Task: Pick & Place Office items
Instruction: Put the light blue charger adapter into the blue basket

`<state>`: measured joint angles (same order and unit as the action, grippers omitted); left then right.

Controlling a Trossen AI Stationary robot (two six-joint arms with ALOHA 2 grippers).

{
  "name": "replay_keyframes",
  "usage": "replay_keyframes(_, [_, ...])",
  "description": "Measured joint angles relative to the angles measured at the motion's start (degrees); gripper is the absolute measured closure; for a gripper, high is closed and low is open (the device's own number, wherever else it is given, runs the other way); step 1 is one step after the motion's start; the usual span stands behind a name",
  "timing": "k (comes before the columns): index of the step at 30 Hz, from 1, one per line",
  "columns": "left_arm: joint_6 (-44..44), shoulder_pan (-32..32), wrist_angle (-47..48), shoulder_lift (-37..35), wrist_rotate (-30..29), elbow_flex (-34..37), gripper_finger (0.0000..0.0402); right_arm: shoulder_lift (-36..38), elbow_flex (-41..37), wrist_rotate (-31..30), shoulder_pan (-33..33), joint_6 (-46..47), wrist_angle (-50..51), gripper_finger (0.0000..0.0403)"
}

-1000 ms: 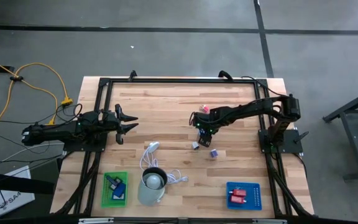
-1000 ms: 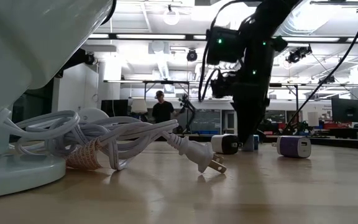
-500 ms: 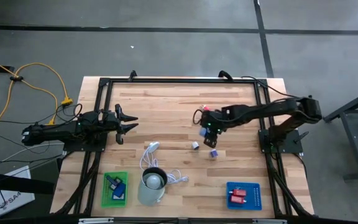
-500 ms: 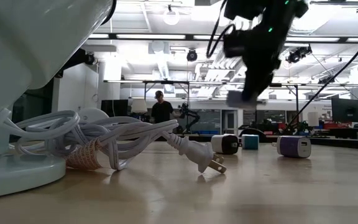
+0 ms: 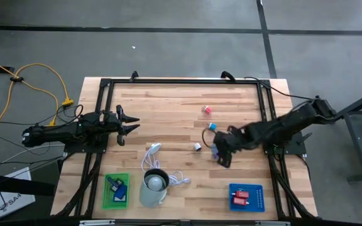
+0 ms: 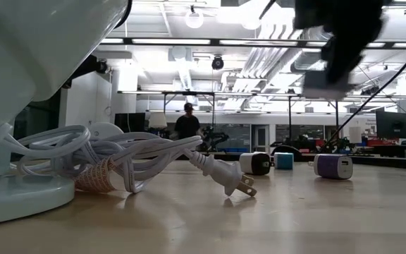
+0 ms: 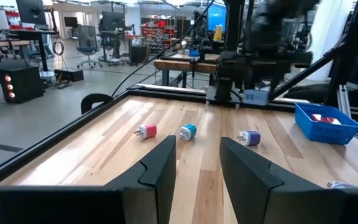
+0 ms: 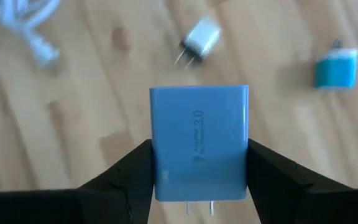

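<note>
The right gripper point(image 8: 199, 186) hangs right of centre in the high view, its fingers point(image 8: 129, 180) clamped on a blue charger point(image 8: 199, 143) above the tabletop point(image 5: 168, 107). A white charger point(image 8: 202, 37) and a cyan one point(image 8: 336, 67) lie below. The left gripper point(image 5: 128, 125) waits at frame left, fingers parted, empty.

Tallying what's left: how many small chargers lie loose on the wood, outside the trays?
4: red charger toward the far edge, cyan charger, white charger near the cable, purple charger under the right gripper, which holds a blue charger.
</note>
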<state>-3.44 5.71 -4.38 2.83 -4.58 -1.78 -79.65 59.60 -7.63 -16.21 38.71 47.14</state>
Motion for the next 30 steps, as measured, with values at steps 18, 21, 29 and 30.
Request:
replay_keyframes(18, [0.00, -0.01, 0.00, 0.00, 0.00, 0.00, 0.0281, 0.21, 0.01, -0.84, -28.28, 23.98, 4.79, 0.0203])
replay_keyframes(21, [0.01, 0.00, 0.01, 0.00, 0.00, -0.01, 0.0281, 0.21, 0.01, -0.80, -32.13, 29.06, 4.74, 0.0204])
replay_keyframes(29, [0.01, 0.00, 0.00, 0.00, 0.00, 0.00, 0.0281, -1.51, 0.01, -0.76, -38.98, 38.38, 2.54, 0.0204])
replay_keyframes(30, [0.01, -0.02, 0.00, 0.00, 0.00, -0.01, 0.0281, -1.85, -0.01, -0.73, -39.55, 39.11, 2.27, 0.0204])
